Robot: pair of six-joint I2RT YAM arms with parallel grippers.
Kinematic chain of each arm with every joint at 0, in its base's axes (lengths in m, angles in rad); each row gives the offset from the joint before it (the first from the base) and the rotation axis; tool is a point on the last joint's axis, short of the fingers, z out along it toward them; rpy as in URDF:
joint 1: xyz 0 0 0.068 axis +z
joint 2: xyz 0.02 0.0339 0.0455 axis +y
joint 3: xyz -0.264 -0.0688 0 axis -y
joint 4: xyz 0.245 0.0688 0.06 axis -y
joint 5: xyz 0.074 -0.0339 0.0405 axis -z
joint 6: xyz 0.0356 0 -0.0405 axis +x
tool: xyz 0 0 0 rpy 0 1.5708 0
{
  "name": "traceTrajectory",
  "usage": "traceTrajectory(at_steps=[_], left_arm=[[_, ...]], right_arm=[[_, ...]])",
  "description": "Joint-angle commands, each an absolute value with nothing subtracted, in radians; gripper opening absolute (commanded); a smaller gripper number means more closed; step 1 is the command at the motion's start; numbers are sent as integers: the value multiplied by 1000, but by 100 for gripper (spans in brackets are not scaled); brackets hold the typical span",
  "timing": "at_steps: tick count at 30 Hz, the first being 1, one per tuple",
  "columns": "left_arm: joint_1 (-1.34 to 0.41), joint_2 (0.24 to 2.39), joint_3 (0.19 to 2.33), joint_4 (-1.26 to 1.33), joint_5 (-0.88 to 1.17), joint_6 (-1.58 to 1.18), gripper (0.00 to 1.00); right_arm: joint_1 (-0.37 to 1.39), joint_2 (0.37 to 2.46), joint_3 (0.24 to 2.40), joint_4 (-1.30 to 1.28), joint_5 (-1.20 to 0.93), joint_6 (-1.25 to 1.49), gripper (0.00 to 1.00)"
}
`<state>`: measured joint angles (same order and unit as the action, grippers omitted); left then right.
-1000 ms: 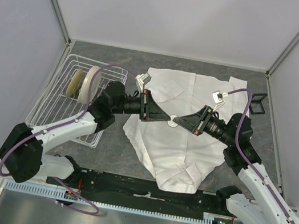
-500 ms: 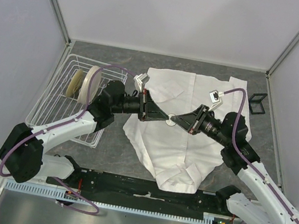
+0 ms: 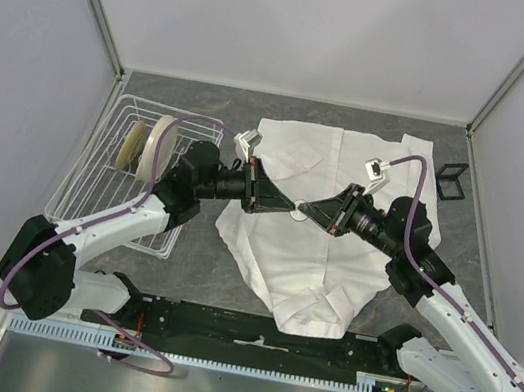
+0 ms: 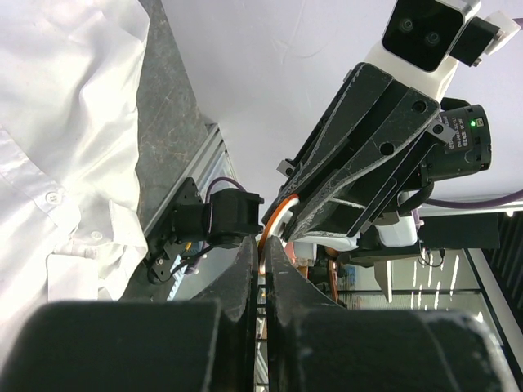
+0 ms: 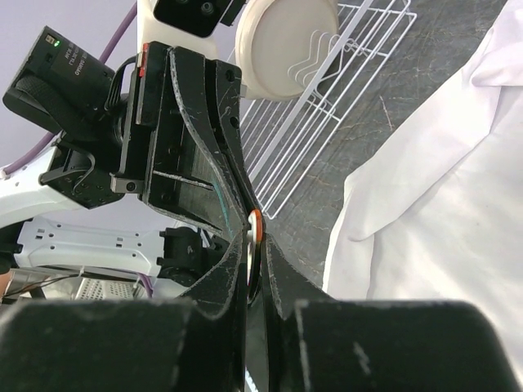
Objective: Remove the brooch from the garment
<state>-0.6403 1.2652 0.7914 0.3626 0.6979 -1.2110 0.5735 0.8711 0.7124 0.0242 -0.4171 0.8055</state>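
The garment [image 3: 316,262], a white button-front shirt, lies spread on the grey table; it also shows as the shirt [image 4: 49,98] in the left wrist view and the shirt [image 5: 441,204] in the right wrist view. The brooch [image 3: 298,214] is a tiny round disc held edge-on above the cloth. My left gripper [image 3: 292,208] comes from the left and is shut on it. My right gripper [image 3: 307,212] meets it tip to tip from the right, also closed on the disc. The brooch's coppery rim [image 4: 265,235] shows between the left gripper [image 4: 261,251] jaws. The same rim [image 5: 255,222] sits between the right gripper [image 5: 256,245] jaws.
A white wire dish rack [image 3: 90,191] stands at the left with cream plates [image 3: 157,147] upright in it, close behind the left arm. A small black wire stand [image 3: 451,179] sits at the back right. Grey walls enclose the table on three sides.
The right arm has shifted a little to the left, bringing its fingertips against the left gripper's, and its jaws have narrowed onto the disc. The left arm has stayed put.
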Motion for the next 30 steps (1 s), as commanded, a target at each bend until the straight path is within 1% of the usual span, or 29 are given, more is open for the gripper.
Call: traceTrajectory(at_steps=[1,6,10,15,19,21,25,27,30], left_arm=[[-670,1241,842,436,732,-1221,2],[-669,1244,868,388,736,-1177,2],[-669,1249,891,328,742,-1135,2],[-669,1249,894,316,747,-1117,2],[-669,1249,908,292,752,-1091,2],[-669,1247,917,272,752,-1075,2],[-669,1249,930,249,764,-1051,2],[-669,1246,937,227,764,-1032,2],[-669,1244,948,206,762,-999,2]], right_arm=[[612,887,718,2,-503,765,11],[614,879,716,2,-522,752,11],[614,873,713,2,-526,753,14],[614,873,707,2,-529,755,16],[614,870,703,2,-534,758,21],[614,870,703,2,-532,758,22],[612,870,703,2,-523,765,29],[614,873,704,2,-523,768,30],[612,874,704,2,-514,775,36]])
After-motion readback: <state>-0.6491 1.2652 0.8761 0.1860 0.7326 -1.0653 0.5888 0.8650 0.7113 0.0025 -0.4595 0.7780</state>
